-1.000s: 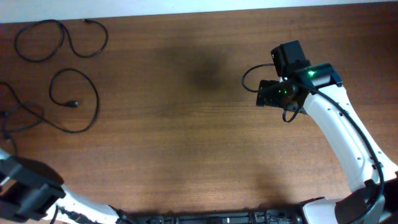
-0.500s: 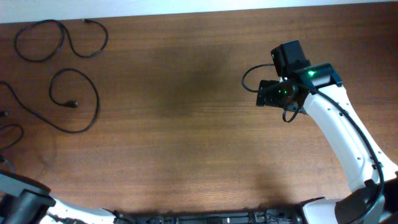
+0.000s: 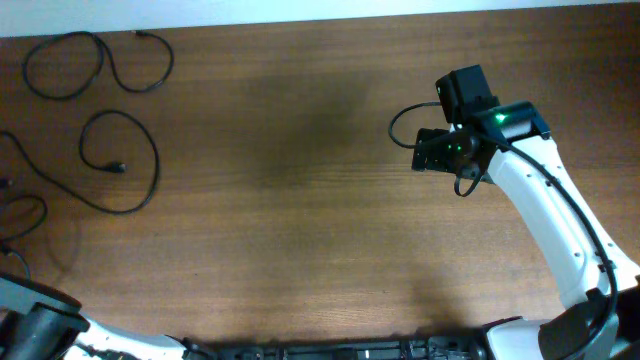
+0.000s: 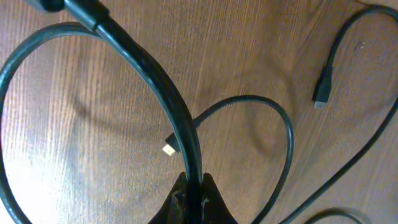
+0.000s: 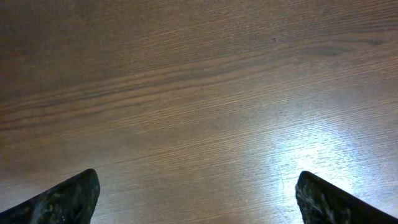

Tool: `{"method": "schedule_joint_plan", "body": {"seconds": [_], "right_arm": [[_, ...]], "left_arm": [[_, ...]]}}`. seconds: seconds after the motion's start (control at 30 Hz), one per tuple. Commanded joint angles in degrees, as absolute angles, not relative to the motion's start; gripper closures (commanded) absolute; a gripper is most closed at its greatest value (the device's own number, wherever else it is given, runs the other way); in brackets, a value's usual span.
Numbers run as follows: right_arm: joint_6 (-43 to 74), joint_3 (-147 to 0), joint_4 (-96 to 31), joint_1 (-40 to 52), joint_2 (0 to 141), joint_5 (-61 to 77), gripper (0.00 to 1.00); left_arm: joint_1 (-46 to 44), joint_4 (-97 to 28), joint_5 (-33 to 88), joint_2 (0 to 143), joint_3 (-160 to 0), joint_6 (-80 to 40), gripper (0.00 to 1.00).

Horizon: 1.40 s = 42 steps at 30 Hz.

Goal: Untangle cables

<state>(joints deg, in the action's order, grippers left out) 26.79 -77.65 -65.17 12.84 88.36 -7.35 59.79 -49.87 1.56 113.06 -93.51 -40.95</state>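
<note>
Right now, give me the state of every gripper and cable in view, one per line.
left gripper: shut on held cable.
right gripper: open, empty, over the table.
held cable: pinched in the left gripper, arcing away.
top cable: loose on the table, ungripped.
middle cable: open loop on the table, ungripped.

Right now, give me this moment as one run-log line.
left gripper: shut on cable | right gripper: open, empty, above table | other cables: loose loops, far left
</note>
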Motion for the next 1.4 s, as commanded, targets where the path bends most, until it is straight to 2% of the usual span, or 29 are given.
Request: {"method": "schedule_joint_plan", "body": {"seconds": [0.0,0.2,0.3,0.37,0.4,0.43,0.47,0.53,0.6,0.73,0.83,0.87,0.9,0.93,1.03,1.3,1.37], "right_arm": [[26.85,-77.67,-65.17,12.73,88.53,-8.21,0.02],[26.85,-77.67,-65.17,12.73,88.53,-8.21,0.02],[26.85,-77.67,-65.17,12.73,88.53,-8.21,0.02],[26.85,-77.67,-65.17,12.73,88.53,-8.21,0.02],[26.85,-77.67,-65.17,12.73,88.53,-8.21,0.02],[26.85,-77.67,-65.17,12.73,88.53,-8.21,0.02],[26.85,-77.67,-65.17,12.73,88.53,-8.21,0.02],[26.85,-77.67,-65.17,12.73,88.53,-8.21,0.02],[26.85,-77.67,-65.17,12.73,88.53,-8.21,0.02],[26.85,-77.67,-65.17,12.73,88.53,-8.21,0.02],[26.85,-77.67,-65.17,12.73,88.53,-8.21,0.02],[26.85,-77.67,-65.17,12.73,88.53,-8.21,0.02],[26.85,-77.67,-65.14,12.73,88.53,-8.21,0.02],[26.85,-77.67,-65.17,12.73,88.53,-8.21,0.01],[26.85,-77.67,-65.17,12.73,88.53,-8.21,0.02],[26.85,-77.67,-65.17,12.73,88.53,-8.21,0.02],[26.85,-77.67,-65.17,12.73,88.53,-8.21,0.02]], "left_arm": [[59.75,-49.65,0.49,114.41,-92.82,-39.33,0.95],[59.64,-47.97,4.6,118.24,-92.82,-37.41,0.93],[59.64,-46.83,5.19,119.55,-92.82,-37.43,0.79],[59.64,-45.91,5.19,119.96,-92.82,-37.43,0.76],[59.64,-45.84,5.19,120.07,-92.82,-37.43,0.7],[59.64,-45.87,5.19,120.07,-92.82,-37.43,0.5],[59.64,-45.87,5.21,120.07,-92.82,-37.43,0.42],[59.64,-45.74,7.09,120.07,-92.84,-36.01,0.31],[59.7,-44.97,11.09,120.03,-92.9,-32.8,0.25],[59.7,-45.36,18.79,119.98,-95.04,-28.58,0.2],[59.7,-47.24,25.47,119.87,-97.3,-28.58,0.2],[59.7,-47.83,28.32,119.7,-97.91,-28.53,0.18],[59.68,-48.49,31.53,119.52,-98.37,-28.47,0.11],[59.61,-48.8,35.22,119.22,-98.61,-28.08,0.09],[58.06,-49.28,45.36,117.67,-98.63,-27.53,0.09],[49.25,-56.73,42.19,109.47,-98.63,-22.68,0.07],[44.84,-59.13,42.17,105.41,-98.63,-17.63,0.07]]}}
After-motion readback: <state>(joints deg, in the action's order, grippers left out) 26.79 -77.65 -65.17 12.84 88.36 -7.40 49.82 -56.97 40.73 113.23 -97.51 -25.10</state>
